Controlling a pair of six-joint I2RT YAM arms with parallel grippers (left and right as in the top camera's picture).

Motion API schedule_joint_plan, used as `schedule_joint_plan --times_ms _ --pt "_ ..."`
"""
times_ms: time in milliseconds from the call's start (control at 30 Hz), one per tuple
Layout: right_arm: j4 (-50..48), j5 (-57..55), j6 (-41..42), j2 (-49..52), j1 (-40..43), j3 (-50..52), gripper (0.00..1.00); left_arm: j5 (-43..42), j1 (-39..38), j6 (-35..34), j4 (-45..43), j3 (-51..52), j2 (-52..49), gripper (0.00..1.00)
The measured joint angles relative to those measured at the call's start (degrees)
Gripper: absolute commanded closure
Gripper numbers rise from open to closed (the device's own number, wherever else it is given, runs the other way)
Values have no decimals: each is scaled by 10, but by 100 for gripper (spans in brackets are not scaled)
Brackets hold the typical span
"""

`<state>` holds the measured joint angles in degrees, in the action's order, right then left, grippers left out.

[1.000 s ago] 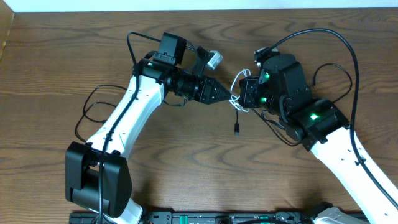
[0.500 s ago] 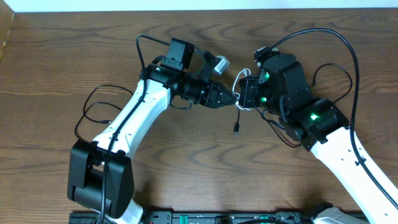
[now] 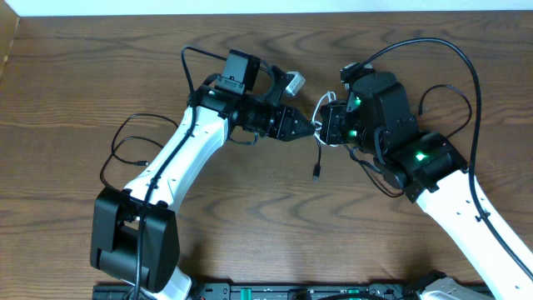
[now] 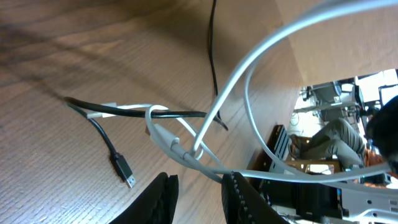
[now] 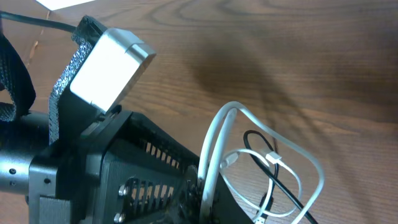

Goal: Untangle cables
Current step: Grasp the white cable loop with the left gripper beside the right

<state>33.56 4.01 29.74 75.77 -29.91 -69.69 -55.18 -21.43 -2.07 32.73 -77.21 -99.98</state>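
Overhead shows the tangle of white cable [image 3: 321, 112] and black cable [image 3: 318, 158] mid-surface, toward the far edge, between both tools. Left tool [image 3: 310, 129] is slightly apart, a white strand between its fingers; right tool [image 3: 329, 125] looks closed, its hold unclear. Light, limp, slippery cords: grip near the plug [image 4: 124, 170], not mid-loop.

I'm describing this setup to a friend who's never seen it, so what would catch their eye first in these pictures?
First, the two white and black arms meeting nose to nose over the middle of the brown wooden table, with a small knot of cables between them. Up close, a white cable loops through a black cable, whose plug hangs above the wood. The left gripper sits right at the knot; the right gripper's own jaws are hidden.
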Motion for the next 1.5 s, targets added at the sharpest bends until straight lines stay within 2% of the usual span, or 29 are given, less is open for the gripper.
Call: schedule_joint_plan --times_ms 367,767,833,933,1500 --pt "0 0 0 0 0 0 99 12 0 -45 -52 0 0 71" --pt "0 0 0 -1 0 0 99 19 -16 -61 -46 0 0 76" --pt "0 0 0 -1 0 0 99 30 -21 -61 -37 0 0 80" --pt "2 0 0 -1 0 0 99 51 -24 -63 -15 0 0 92" --pt "36 -30 0 -1 5 0 99 81 -24 -61 -13 0 0 92"
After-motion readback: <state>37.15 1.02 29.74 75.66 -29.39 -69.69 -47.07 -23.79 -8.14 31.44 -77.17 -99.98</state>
